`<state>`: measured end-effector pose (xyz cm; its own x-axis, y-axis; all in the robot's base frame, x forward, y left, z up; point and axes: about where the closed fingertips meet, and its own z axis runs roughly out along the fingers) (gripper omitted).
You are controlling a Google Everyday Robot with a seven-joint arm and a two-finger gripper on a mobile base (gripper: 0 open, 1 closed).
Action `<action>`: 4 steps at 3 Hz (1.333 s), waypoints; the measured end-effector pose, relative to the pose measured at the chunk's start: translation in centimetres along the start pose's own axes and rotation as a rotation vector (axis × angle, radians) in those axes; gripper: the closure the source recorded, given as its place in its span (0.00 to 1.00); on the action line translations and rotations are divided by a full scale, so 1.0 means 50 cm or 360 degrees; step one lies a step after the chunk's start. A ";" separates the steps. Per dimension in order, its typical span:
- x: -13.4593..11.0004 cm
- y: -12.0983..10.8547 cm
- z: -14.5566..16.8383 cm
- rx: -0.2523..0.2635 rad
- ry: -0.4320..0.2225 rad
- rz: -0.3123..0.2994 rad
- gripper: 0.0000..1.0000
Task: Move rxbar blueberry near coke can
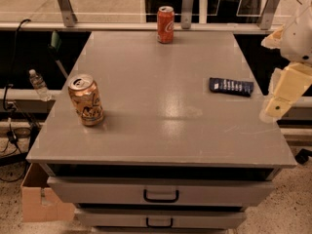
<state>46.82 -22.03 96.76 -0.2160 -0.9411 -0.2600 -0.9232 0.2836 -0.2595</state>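
Bench front: two grey drawers (161,194) with dark handles sit under the near edge of the grey bench (161,135), one above the other.
Floor, near left: an open cardboard box (38,204) stands on the speckled floor below the bench's near-left corner.
Tan-gold can: a patterned can (86,100) stands upright close to the left edge, in the near half of the top, silver lid up.
Gripper: the cream-coloured gripper (279,101) hangs off the right edge of the bench, about halfway along it, just outside the top and touching nothing on it; how it is set cannot be made out from this view.
Rxbar blueberry: the rxbar blueberry (231,86) lies flat near the right edge, about midway between the near and far edges, its length running roughly across the bench. It is just beside the gripper but apart from it, and well apart from both cans.
Coke can: the coke can (165,25) stands upright at the middle of the far edge.
Left of the bench: a small clear water bottle (38,85) stands on a ledge beyond the left edge.
Behind: slanted metal posts (64,5) rise past the far edge.
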 end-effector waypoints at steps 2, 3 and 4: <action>0.040 -0.175 0.158 -0.0043 -0.0117 0.0134 0.00; 0.061 -0.233 0.250 -0.0115 -0.0142 0.0212 0.00; 0.073 -0.258 0.320 -0.0178 -0.0164 0.0274 0.00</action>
<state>63.04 -26.18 84.27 -0.3454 -0.8552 -0.3864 -0.9062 0.4110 -0.0997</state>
